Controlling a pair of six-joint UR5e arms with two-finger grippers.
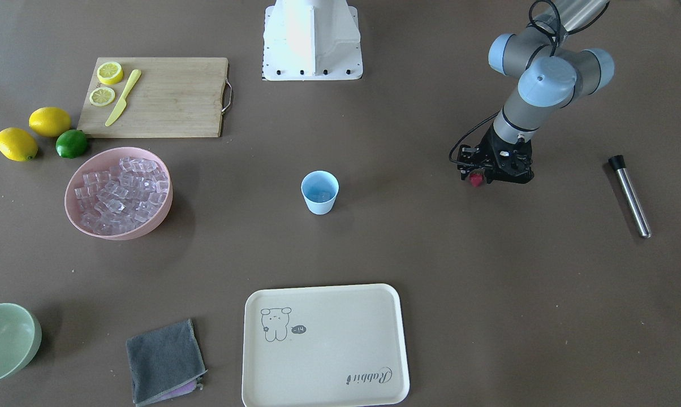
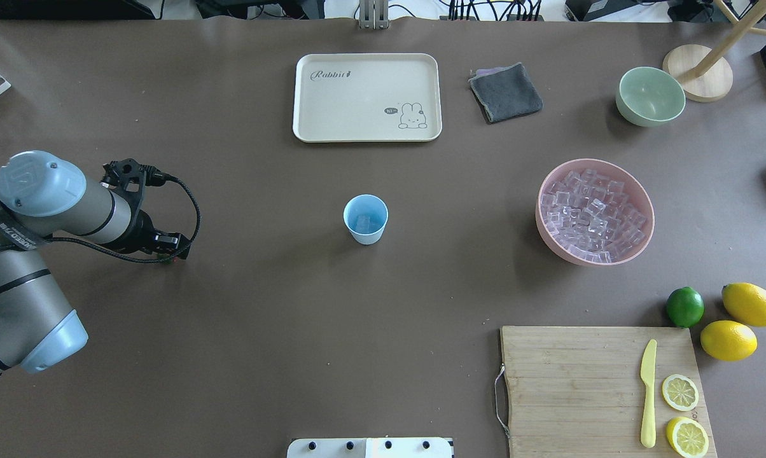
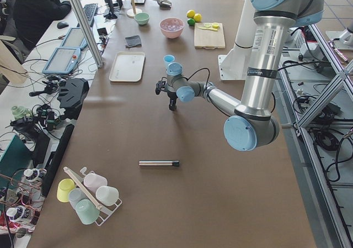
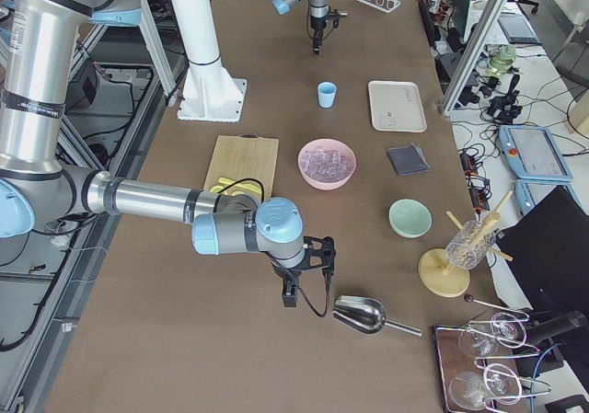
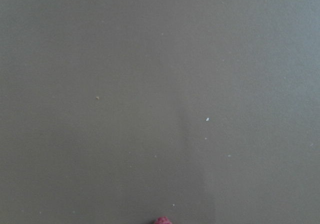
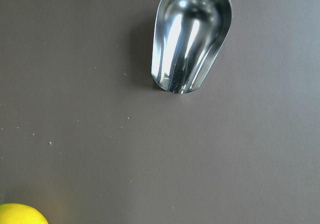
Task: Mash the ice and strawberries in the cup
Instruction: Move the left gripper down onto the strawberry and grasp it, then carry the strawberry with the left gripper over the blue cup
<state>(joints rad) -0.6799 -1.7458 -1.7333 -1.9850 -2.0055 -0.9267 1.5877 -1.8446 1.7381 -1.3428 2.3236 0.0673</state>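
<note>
The pale-blue cup (image 2: 365,219) (image 1: 319,192) stands upright at the table's middle, with a little ice showing at its bottom. More ice (image 2: 591,211) (image 1: 120,192) fills the pink bowl (image 2: 551,245). My left gripper (image 1: 477,177) (image 2: 168,256) hangs well off to the cup's side, closing on the small red strawberry (image 1: 475,180); its tip (image 5: 161,220) peeks in at the left wrist view's bottom edge. My right gripper (image 4: 289,297) shows only in the exterior right view, beside a steel scoop (image 4: 363,315) (image 6: 190,37); I cannot tell its state.
A steel muddler (image 1: 630,196) lies beyond the left arm. A cream tray (image 2: 306,95), grey cloth (image 2: 506,91) and green bowl (image 2: 650,95) line the far edge. The cutting board (image 2: 567,381) carries lemon slices and a yellow knife, with two lemons (image 2: 739,321) and a lime (image 2: 684,306) beside it.
</note>
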